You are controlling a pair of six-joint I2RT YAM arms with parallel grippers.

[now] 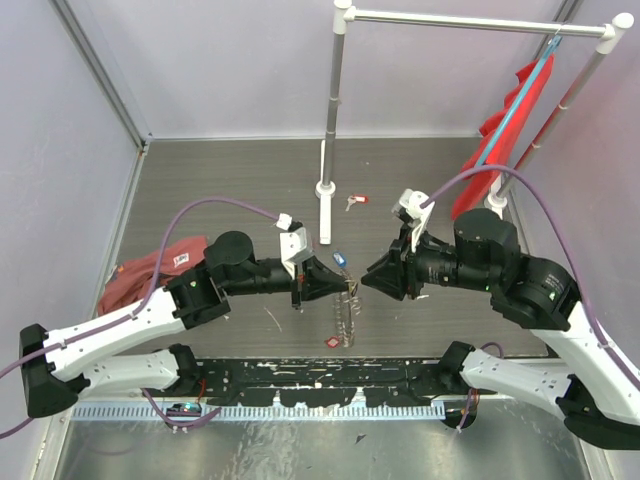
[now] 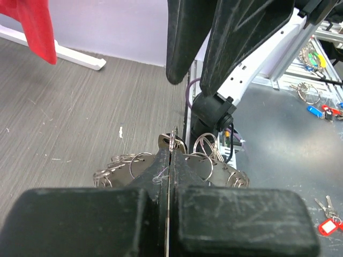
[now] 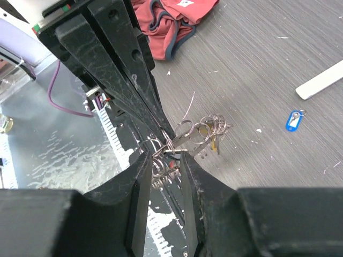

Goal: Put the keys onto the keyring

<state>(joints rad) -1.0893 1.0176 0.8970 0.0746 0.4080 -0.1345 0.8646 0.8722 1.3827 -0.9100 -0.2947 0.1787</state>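
So far little of the job looks done; the keyring (image 1: 347,315) hangs above the table (image 1: 220,180) at the middle, pinched by the left gripper alone. The left gripper (image 2: 170,155) is clenched tight, jaws pressed together on a thin bit of the ring's metal with small loops fanning out beyond it; the right gripper (image 3: 163,158) is closing in on the same cluster of loops from the opposite side, with only a narrow gap between its fingers. A red tag (image 1: 332,341) shows at the ring's lower end; whether it is threaded on or merely lies beneath I cannot tell. A blue-tagged key (image 1: 340,259) lies loose on the table just behind the grippers; a red-tagged key (image 1: 355,201) lies farther back, near the foot of the rack (image 1: 326,187); both, I judge, have yet to be threaded. No tray, box or bowl is in sight; the loose keys rest directly on the tabletop.
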